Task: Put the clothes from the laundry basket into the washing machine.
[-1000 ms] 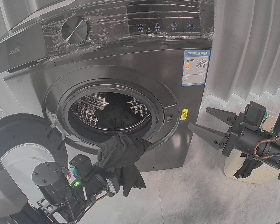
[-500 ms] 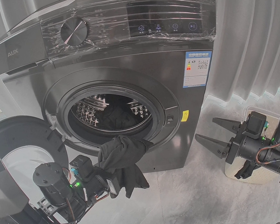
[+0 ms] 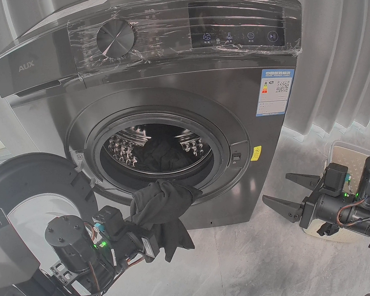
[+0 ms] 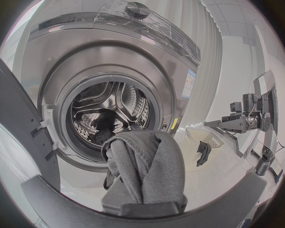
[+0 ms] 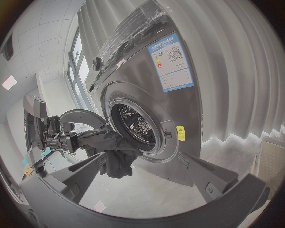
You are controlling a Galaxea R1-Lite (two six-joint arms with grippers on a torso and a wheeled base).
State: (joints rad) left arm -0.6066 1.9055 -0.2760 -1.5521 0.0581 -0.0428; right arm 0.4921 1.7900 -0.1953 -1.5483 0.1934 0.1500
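Bare floor [image 3: 255, 263] before washing machine [image 3: 162, 85]; dark garment [image 3: 163, 203] fast in left hand [image 3: 157, 227] at its rim, right hand [image 3: 278, 190] agape by basket [image 3: 344, 151].

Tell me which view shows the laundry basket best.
The left wrist view: the basket stands unobstructed, its rim and perforated inside clear, a dark garment draped over its edge. In the head view the right arm covers most of the basket. The right wrist view catches one corner.
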